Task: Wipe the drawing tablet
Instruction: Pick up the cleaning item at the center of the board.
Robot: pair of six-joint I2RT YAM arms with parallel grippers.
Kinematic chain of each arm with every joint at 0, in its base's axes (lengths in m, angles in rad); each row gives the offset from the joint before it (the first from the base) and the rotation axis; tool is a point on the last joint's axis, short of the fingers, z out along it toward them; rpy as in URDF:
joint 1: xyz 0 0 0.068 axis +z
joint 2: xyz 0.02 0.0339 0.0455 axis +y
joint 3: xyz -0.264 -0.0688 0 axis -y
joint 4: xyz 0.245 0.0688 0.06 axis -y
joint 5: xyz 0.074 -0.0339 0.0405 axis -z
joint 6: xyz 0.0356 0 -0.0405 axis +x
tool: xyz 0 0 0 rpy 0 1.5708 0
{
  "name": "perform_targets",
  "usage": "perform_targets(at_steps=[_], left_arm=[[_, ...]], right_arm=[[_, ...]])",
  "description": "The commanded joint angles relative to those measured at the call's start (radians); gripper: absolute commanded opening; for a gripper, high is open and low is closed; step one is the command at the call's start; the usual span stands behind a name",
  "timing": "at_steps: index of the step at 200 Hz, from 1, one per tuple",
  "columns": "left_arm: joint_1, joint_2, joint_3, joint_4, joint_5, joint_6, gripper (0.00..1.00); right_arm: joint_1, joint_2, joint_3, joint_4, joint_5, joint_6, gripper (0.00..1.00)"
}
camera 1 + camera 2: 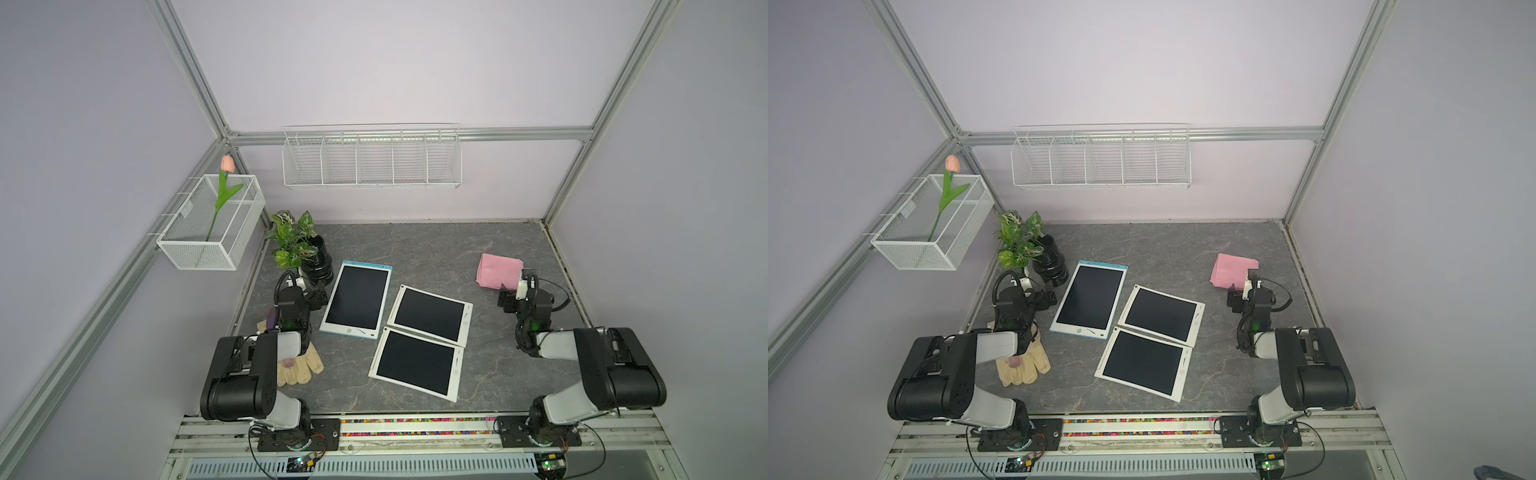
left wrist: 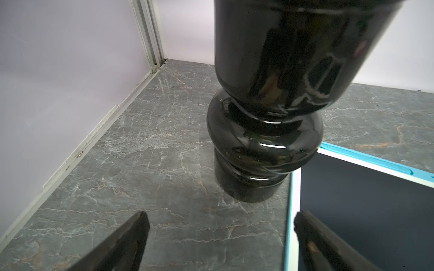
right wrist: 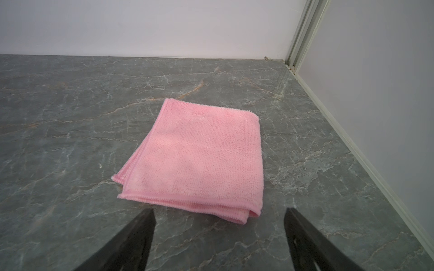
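The blue-framed drawing tablet (image 1: 357,300) lies left of centre on the grey marbled desk (image 1: 415,257) (screen dark). A folded pink cloth (image 3: 199,159) sits near the right edge, before the right end effector (image 3: 220,209), jaws wide; the left end effector (image 2: 220,212) is even wider, both empty.

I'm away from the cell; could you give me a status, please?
Left tool open beside black vase. Right tool open, facing pink cloth. Drawing tablets flat, uncovered.

black vase (image 2: 265,131) with plant (image 1: 291,239), beige gloves (image 1: 301,365), tulip (image 1: 227,164) in basket (image 1: 195,253)
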Motion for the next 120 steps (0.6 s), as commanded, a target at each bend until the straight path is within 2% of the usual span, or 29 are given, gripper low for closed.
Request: perform_targets(at_steps=[1,26,47,77,89,105,114,120], left_arm=[[-0.024,-0.059,0.040,-0.050,-0.017,0.046,1.00],[-0.096,-0.181,0.036,-0.154,-0.131,0.065,0.99],[-0.157,-0.315,0.035,-0.257,-0.187,0.021,0.99],[-0.250,-0.519,0.071,-0.455,-0.239,-0.068,1.00],[-0.296,-0.598,0.096,-0.538,-0.263,-0.103,1.00],[-0.397,-0.674,0.146,-0.644,-0.344,-0.124,1.00],[-0.435,-0.690,0.191,-0.731,-0.403,-0.225,0.99],[-0.434,-0.693,0.239,-0.835,-0.371,-0.323,0.99]], right_arm=[[-0.002,-0.077,0.036,-0.080,0.017,-0.013,0.89],[0.014,-0.204,0.081,-0.247,0.072,-0.008,0.89],[0.029,-0.318,0.146,-0.339,0.113,0.001,0.89],[0.069,-0.401,0.474,-0.658,0.122,0.037,0.89],[0.073,-0.394,0.634,-0.785,0.115,0.150,0.89],[0.067,-0.349,0.814,-1.040,0.095,0.391,0.89],[0.056,-0.332,0.864,-1.194,0.121,0.564,0.89],[0.031,-0.326,0.860,-1.203,0.072,0.598,0.89]])
